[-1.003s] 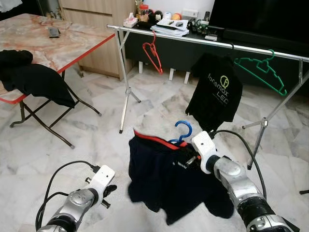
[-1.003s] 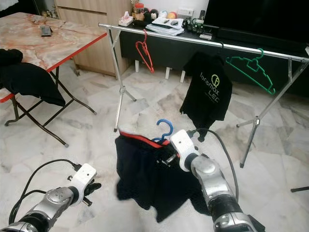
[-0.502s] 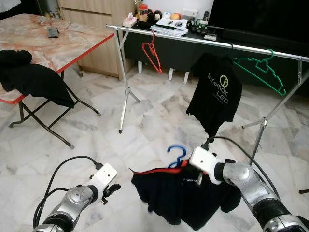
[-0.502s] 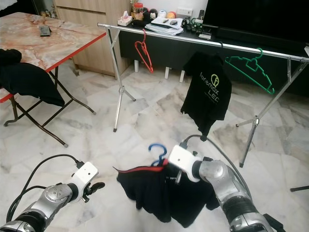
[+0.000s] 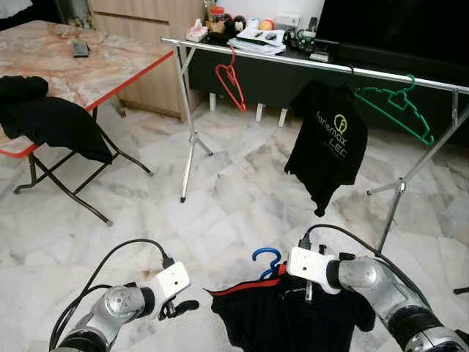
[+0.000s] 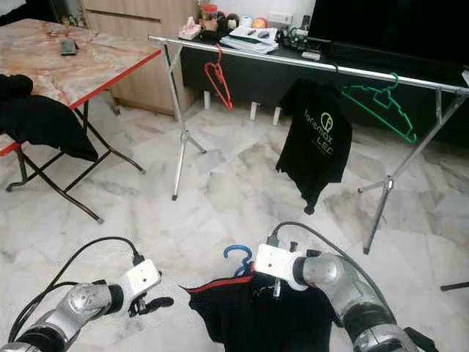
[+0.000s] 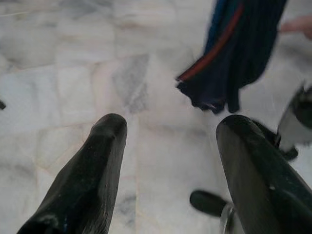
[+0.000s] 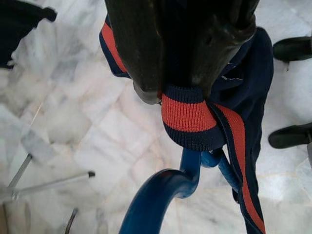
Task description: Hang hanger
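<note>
near right, low over floor: right gripper (image 8: 180, 73) clamped on navy shirt (image 5: 293, 323), blue hanger (image 5: 267, 260)
near left: left gripper (image 7: 170, 146) fingers apart

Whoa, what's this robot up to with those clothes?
It is trying to hang up laundry. Its right claw is clamped on the collar of a dark shirt that sits on a blue hanger, held low over the marble floor. The left claw is open and holds nothing. Ahead stands a metal rail with a red hanger, a black T-shirt and a green hanger on it. The blue hanger is not yet on the rail.
</note>
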Controlling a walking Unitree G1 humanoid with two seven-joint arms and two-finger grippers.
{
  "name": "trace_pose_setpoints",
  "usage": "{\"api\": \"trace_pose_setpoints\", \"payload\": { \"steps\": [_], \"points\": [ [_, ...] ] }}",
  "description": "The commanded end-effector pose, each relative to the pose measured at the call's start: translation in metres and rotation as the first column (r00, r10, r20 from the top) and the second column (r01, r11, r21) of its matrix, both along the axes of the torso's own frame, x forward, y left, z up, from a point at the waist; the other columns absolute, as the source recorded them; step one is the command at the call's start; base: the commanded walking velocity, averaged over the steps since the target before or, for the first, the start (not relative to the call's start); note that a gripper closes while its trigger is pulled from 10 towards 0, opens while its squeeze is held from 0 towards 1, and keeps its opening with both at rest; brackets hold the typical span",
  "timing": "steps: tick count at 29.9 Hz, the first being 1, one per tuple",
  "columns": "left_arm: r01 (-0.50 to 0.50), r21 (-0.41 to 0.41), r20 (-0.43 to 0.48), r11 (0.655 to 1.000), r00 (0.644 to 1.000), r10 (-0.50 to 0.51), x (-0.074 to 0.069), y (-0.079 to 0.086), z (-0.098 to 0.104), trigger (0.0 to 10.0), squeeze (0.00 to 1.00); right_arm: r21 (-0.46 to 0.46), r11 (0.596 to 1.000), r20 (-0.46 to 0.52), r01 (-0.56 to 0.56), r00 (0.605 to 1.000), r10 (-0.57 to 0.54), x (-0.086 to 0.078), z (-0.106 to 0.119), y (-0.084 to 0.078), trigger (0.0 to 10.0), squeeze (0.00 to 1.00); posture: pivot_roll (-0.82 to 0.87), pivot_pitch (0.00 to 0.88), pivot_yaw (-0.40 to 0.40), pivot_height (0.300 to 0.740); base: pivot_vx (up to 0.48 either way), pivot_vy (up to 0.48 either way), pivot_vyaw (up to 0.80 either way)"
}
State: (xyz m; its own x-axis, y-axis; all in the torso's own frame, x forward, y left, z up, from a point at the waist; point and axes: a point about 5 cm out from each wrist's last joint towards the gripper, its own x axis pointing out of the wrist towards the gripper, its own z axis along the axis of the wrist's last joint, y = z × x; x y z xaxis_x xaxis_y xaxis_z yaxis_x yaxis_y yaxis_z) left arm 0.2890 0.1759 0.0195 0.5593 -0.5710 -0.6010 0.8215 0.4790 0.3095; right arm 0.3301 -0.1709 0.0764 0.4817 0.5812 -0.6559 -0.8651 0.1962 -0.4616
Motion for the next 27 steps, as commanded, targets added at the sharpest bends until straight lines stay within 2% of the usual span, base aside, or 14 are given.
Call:
{"api": "trace_pose_setpoints", "payload": {
  "steps": [1,14,19,27],
  "points": [
    [0.045,0.031,0.001,0.999,0.999,-0.045,-0.004,0.000,-0.002,10.0,0.00,0.013,0.999,0.036,-0.046,0.998,0.045,0.005,0.012,0.004,10.0,0.00,-0.02,0.092,-0.040,0.740,0.000,0.000,0.00],
    [0.007,0.016,0.039,1.000,0.999,-0.008,-0.001,0.000,0.000,10.0,0.00,0.059,0.983,0.053,-0.174,0.984,0.171,0.005,0.025,0.019,10.0,0.00,-0.03,0.095,-0.044,0.740,0.000,0.000,0.00],
    [0.010,0.017,0.046,1.000,0.999,-0.011,0.000,-0.001,0.001,10.0,0.00,0.066,0.980,0.080,-0.189,0.980,0.183,0.007,0.030,0.022,10.0,0.00,-0.03,0.096,-0.044,0.740,0.000,0.000,0.00],
    [0.056,0.034,0.073,0.998,0.996,-0.059,0.000,-0.002,0.003,10.0,0.00,-0.005,0.981,0.124,-0.196,0.973,0.195,0.013,0.034,0.024,10.0,0.00,-0.03,0.096,-0.047,0.740,0.000,0.000,0.00]
  ]
}}
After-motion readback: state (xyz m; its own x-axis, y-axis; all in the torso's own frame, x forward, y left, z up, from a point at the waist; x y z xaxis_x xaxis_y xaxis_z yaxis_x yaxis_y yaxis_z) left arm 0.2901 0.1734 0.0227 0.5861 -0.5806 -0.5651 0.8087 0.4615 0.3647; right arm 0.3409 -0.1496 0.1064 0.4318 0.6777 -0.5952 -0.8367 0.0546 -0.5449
